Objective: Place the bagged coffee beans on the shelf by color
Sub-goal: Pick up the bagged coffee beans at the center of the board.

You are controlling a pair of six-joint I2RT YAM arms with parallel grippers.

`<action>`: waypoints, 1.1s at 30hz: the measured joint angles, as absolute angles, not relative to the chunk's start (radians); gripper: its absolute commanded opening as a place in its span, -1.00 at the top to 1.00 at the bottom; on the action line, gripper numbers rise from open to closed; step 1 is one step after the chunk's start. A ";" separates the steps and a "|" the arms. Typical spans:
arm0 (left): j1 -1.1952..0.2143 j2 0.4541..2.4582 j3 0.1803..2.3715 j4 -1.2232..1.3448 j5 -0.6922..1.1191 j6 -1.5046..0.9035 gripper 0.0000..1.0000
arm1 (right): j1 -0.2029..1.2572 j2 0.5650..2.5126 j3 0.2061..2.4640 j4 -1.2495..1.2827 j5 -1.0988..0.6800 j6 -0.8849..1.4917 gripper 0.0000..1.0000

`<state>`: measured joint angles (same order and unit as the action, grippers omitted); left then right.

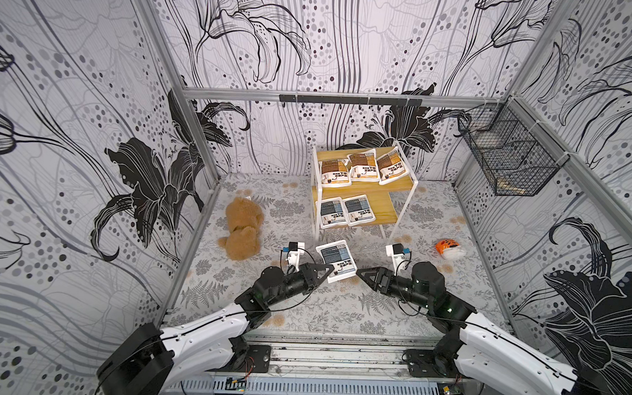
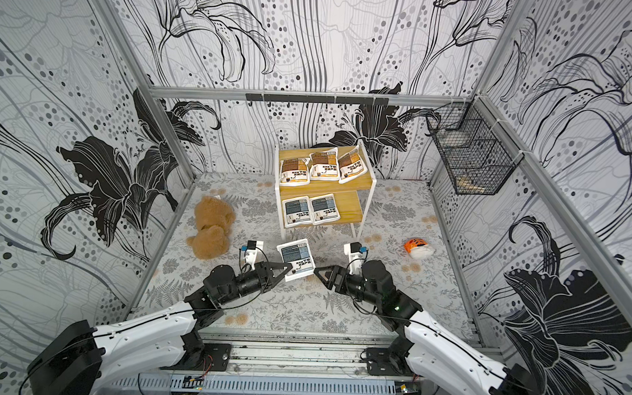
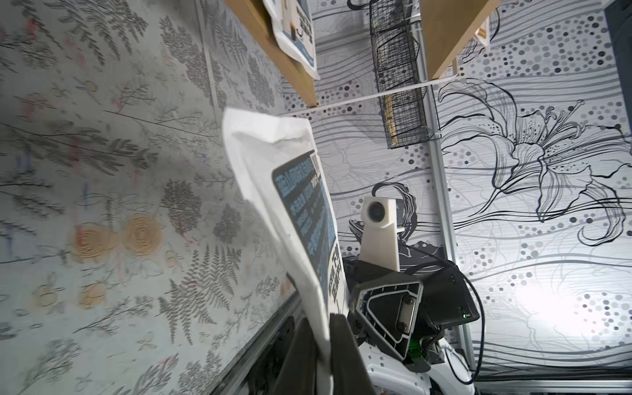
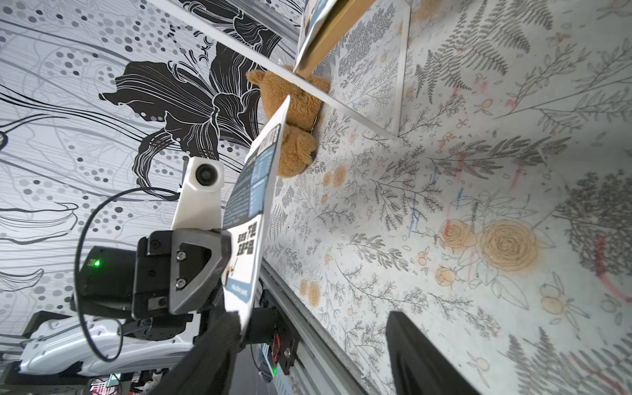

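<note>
In both top views my left gripper [image 1: 329, 269] [image 2: 288, 267] is clenched on the near-left corner of a flat white coffee pouch with a grey-blue label panel [image 1: 336, 258] [image 2: 295, 257]. The pouch is held in front of the two-tier shelf of yellow boards on a thin white frame [image 1: 383, 208] [image 2: 350, 207]. My right gripper [image 1: 359, 273] [image 2: 317, 271] sits just beside the pouch's near-right corner.

Only these views show the whole shelf. Three brown-orange pouches [image 1: 362, 166] lie side by side on the upper board and two more grey-blue pouches [image 1: 331, 211] on the lower one. A brown plush bear [image 1: 243, 228] lies on the table to the left and a small orange-and-white toy [image 1: 449, 248] to the right. A black wire basket [image 1: 507, 154] hangs on the right wall.

The left wrist view adds what the top views cannot. My left gripper [image 3: 323, 342] has both fingers pressed together on the pouch's white edge, and the pouch [image 3: 294, 205] stands clear of the floral table surface [image 3: 119, 205].

The right wrist view shows my right gripper [image 4: 313, 316] with its jaws wide apart, grasping nothing. The pouch [image 4: 253, 205] appears nearly edge-on. Its near corner lies right at one fingertip [image 4: 229, 328], and I cannot tell whether they touch. The bear [image 4: 294, 113] shows behind the pouch.
</note>
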<state>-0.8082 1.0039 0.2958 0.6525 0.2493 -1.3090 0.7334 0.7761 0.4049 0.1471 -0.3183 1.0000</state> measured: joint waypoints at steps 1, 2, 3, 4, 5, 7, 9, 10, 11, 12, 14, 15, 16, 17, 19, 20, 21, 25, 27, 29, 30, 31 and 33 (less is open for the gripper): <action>-0.829 1.021 0.314 0.661 0.220 -1.315 0.77 | 0.733 0.771 0.419 0.134 -0.319 1.002 -0.44; -0.848 1.040 0.334 0.669 0.192 -1.320 0.78 | 0.733 0.766 0.434 0.125 -0.319 1.003 -0.43; -0.860 1.054 0.350 0.676 0.171 -1.322 0.78 | 0.733 0.763 0.446 0.121 -0.319 1.006 -0.43; -0.875 1.072 0.371 0.686 0.147 -1.324 0.78 | 0.733 0.759 0.459 0.119 -0.321 1.006 -0.42; -0.886 1.089 0.389 0.694 0.130 -1.324 0.77 | 0.733 0.755 0.469 0.120 -0.322 1.007 -0.41; -0.904 1.125 0.425 0.712 0.098 -1.324 0.78 | 0.733 0.747 0.479 0.122 -0.321 1.010 -0.36; -0.918 1.159 0.453 0.731 0.073 -1.324 0.78 | 0.733 0.736 0.479 0.123 -0.316 1.015 -0.31; -0.926 1.176 0.465 0.738 0.062 -1.324 0.78 | 0.733 0.730 0.479 0.123 -0.310 1.022 -0.28; -0.932 1.190 0.473 0.747 0.054 -1.325 0.78 | 0.733 0.721 0.479 0.124 -0.302 1.029 -0.25; -0.937 1.201 0.481 0.751 0.045 -1.325 0.78 | 0.733 0.712 0.479 0.127 -0.294 1.035 -0.22; -0.947 1.220 0.490 0.763 0.035 -1.325 0.77 | 0.733 0.692 0.477 0.141 -0.278 1.043 -0.17; -0.949 1.228 0.495 0.766 0.030 -1.325 0.78 | 0.733 0.683 0.476 0.146 -0.268 1.048 -0.15; -0.952 1.235 0.498 0.772 0.026 -1.325 0.78 | 0.733 0.674 0.474 0.150 -0.260 1.053 -0.13; -0.955 1.242 0.499 0.777 0.023 -1.325 0.78 | 0.733 0.665 0.472 0.156 -0.248 1.056 -0.11; -0.959 1.250 0.499 0.782 0.018 -1.325 0.77 | 0.733 0.654 0.469 0.162 -0.230 1.063 -0.08; -0.960 1.255 0.499 0.786 0.017 -1.326 0.78 | 0.733 0.650 0.468 0.164 -0.220 1.064 -0.07; -0.961 1.259 0.499 0.790 0.017 -1.327 0.78 | 0.733 0.649 0.467 0.167 -0.215 1.066 -0.07; -0.963 1.267 0.501 0.794 0.017 -1.328 0.78 | 0.733 0.653 0.452 0.184 -0.199 1.078 -0.02; -0.964 1.267 0.501 0.799 0.017 -1.328 0.78 | 0.733 0.663 0.452 0.193 -0.195 1.082 -0.02; -0.965 1.267 0.504 0.803 0.017 -1.328 0.77 | 0.733 0.674 0.452 0.205 -0.193 1.085 0.01; -0.965 1.267 0.505 0.805 0.017 -1.328 0.78 | 0.733 0.677 0.452 0.208 -0.193 1.085 0.02; -0.965 1.267 0.506 0.808 0.017 -1.328 0.78 | 0.733 0.679 0.452 0.211 -0.191 1.085 0.04; -0.965 1.267 0.509 0.815 0.017 -1.328 0.78 | 0.733 0.684 0.452 0.218 -0.188 1.087 0.08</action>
